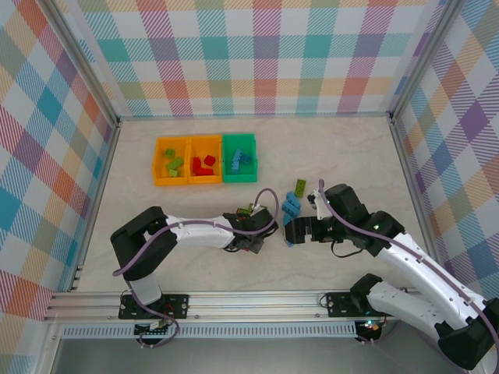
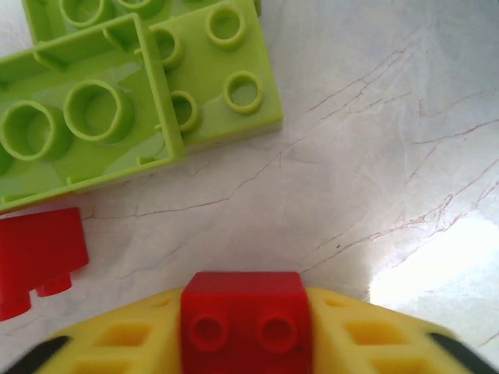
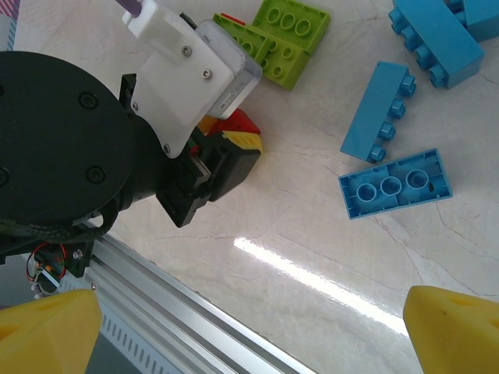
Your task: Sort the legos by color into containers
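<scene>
Marble-look table (image 1: 351, 156), plaid walls. Left claw (image 2: 243, 321) pinched on red brick (image 2: 243, 300), low, near lime bricks (image 2: 117, 86). Right claw (image 3: 249, 331) gaping, empty, over blue bricks (image 3: 394, 183). Brick likely light, rigid, slick; flat sides grip best. Orange bin (image 1: 205, 139) with reds: well apart.

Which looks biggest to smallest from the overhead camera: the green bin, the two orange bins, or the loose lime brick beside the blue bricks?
1. Green bin, left orange bin and middle orange bin: all three look alike in size, so I won't rank them.
2. Loose lime brick: clearly smallest, far smaller than any bin.
</scene>
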{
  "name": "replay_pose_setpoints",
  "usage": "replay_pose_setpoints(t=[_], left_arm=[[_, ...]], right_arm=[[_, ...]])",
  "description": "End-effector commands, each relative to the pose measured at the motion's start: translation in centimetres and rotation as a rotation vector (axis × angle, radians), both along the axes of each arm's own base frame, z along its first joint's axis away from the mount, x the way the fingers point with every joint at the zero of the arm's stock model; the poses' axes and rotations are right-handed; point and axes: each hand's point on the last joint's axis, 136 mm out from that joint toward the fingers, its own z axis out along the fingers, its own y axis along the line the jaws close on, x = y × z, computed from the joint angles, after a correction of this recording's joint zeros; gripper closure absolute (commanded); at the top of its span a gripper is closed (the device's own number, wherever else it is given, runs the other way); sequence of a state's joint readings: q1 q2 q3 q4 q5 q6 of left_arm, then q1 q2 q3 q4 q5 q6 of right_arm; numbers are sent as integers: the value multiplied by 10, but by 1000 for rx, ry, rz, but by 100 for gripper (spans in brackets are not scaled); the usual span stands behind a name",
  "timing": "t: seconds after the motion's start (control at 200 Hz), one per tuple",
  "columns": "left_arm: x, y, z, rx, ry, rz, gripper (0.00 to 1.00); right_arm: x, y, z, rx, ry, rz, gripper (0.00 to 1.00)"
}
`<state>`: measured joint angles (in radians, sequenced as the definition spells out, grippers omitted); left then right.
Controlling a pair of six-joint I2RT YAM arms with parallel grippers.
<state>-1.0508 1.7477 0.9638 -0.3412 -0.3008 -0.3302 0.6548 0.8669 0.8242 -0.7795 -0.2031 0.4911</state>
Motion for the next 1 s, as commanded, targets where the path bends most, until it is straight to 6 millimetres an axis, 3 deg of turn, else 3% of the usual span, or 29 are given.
replay_pose_setpoints(t=[0.0,0.08,0.225,0.34,0.46,0.585,0.72,0.875,0.995], left_arm=[[-21,15,-18,47,78,-17,74],[-16,4,9,-56,27,-17,76],[12,4,85,-208,-142,26,77],[56,24,134,-284,-256,127,77],[118,67,167,-305,-383,300,78],[179,116,177,-312,-450,438,80],[238,155,161,-355,-420,572,80],[284,170,146,-364,-372,623,73],[294,174,154,-356,-367,630,56]], right_arm=[[-3,1,0,9,16,0,0],[-5,1,-1,10,20,9,0],[-12,14,7,88,15,84,0],[-5,19,18,137,-50,77,0],[5,14,28,137,-118,30,0],[7,10,31,121,-137,11,0],[3,6,29,119,-119,-1,0],[-2,0,29,125,-110,-27,0],[-1,-11,24,85,-97,-82,0]])
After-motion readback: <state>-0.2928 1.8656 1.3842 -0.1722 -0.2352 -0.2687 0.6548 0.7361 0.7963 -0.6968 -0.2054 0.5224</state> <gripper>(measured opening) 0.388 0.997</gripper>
